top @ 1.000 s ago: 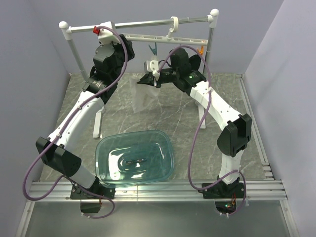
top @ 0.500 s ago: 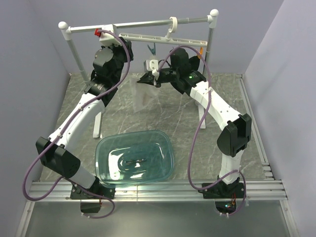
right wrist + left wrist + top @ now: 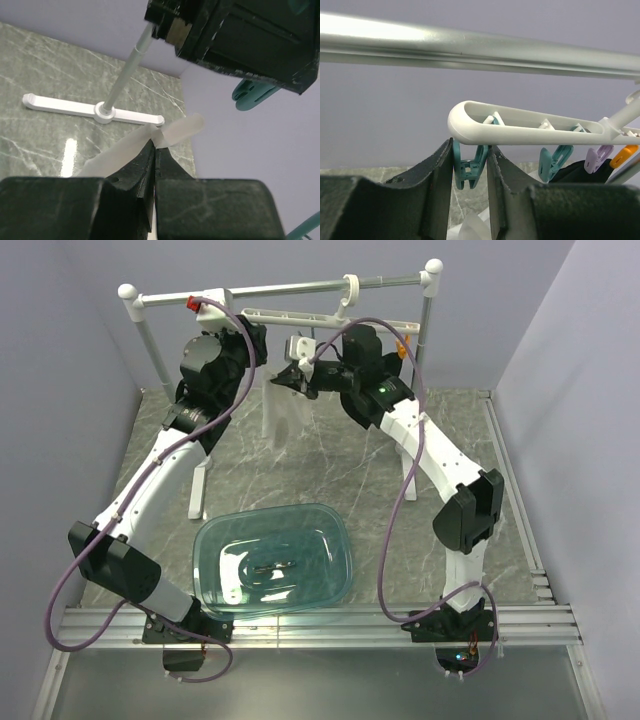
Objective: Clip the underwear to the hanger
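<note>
Mid-clip: right pincer (image 3: 152, 150) pinching underwear (image 3: 175, 131) nr hanger (image 3: 520, 132), left pincer (image 3: 470, 150) straddles end teal peg (image 3: 469, 170), can't tell if squeezing; next, prob. open peg & feed fabric in.

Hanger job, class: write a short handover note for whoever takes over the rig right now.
Left claw: closed on the end teal peg of the hanger, which hangs on the rail.
Right claw: shut on the underwear, held up below the hanger near that peg.
Done: underwear lifted, peg gripped.
Left: feed the fabric edge into the peg, release the peg, then let go. Underwear not clipped yet.
</note>
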Motion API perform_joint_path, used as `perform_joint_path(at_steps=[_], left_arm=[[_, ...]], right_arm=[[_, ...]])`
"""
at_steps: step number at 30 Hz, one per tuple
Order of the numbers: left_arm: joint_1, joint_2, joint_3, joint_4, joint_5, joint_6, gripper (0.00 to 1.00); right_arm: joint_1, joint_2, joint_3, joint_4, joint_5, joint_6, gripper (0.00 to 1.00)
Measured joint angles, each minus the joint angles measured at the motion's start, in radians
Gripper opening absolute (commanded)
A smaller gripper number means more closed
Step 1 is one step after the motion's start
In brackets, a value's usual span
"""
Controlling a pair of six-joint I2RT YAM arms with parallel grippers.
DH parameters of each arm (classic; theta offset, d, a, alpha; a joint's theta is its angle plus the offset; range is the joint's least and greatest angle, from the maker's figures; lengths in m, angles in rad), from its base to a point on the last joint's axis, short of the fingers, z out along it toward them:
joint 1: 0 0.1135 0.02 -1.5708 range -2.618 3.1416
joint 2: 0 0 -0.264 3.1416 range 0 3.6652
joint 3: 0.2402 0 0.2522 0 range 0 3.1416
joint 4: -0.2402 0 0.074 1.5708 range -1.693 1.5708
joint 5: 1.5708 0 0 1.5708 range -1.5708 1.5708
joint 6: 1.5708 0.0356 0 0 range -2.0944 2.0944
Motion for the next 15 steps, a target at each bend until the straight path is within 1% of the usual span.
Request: perform_joint_path(at_steps=[8, 15], left_arm=[[0.004, 0.0, 0.0, -0.029, 0.025, -0.006, 0.0], [0.011, 0.0, 0.0, -0.044, 0.043, -0.01, 0.0]], right_arm=[[0.031, 0.02, 0.0, 0.032, 0.108, 0.004, 0.0], [0.034, 0.048, 0.0, 0.057, 0.166, 0.002, 0.0]])
